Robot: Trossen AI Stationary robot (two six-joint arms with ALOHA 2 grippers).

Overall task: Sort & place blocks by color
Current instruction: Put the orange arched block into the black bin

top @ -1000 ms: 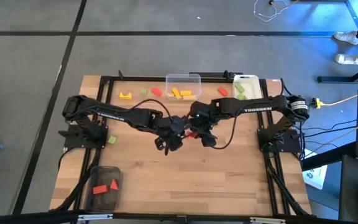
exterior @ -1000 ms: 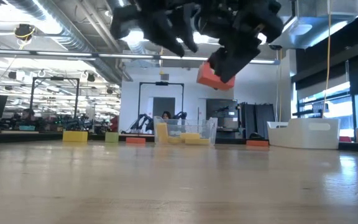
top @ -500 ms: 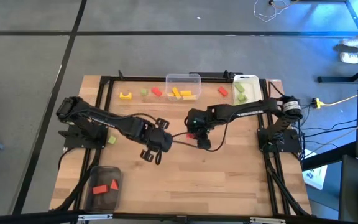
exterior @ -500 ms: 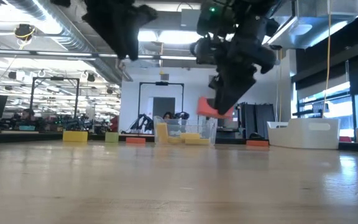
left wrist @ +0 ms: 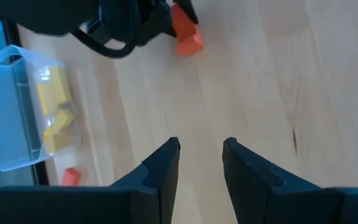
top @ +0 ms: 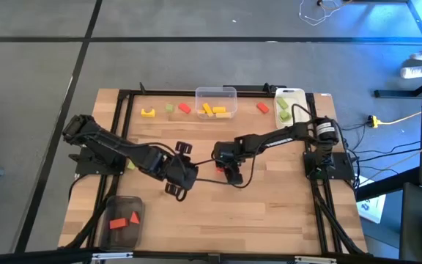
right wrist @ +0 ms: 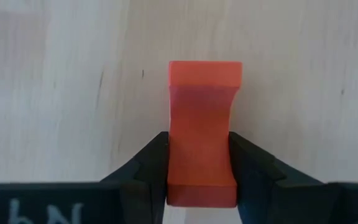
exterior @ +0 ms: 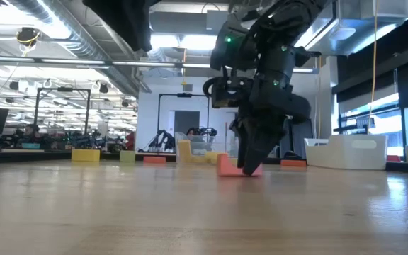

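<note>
Right gripper (right wrist: pixel 199 168) — waisted red block (right wrist: pixel 202 130) pinched.

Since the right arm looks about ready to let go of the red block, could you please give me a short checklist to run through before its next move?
1. Red block clamped between the right gripper fingers: ok.
2. Block down at the table surface: ok, the low view shows it resting there.
3. Bare wood around the block, nothing crowding it: ok.
4. Left gripper apart from the block, jaws parted with nothing between them: ok.
5. Red blocks' bin at the near left corner has room: ok, two red pieces inside.
6. Block square in the grip: ok.
</note>
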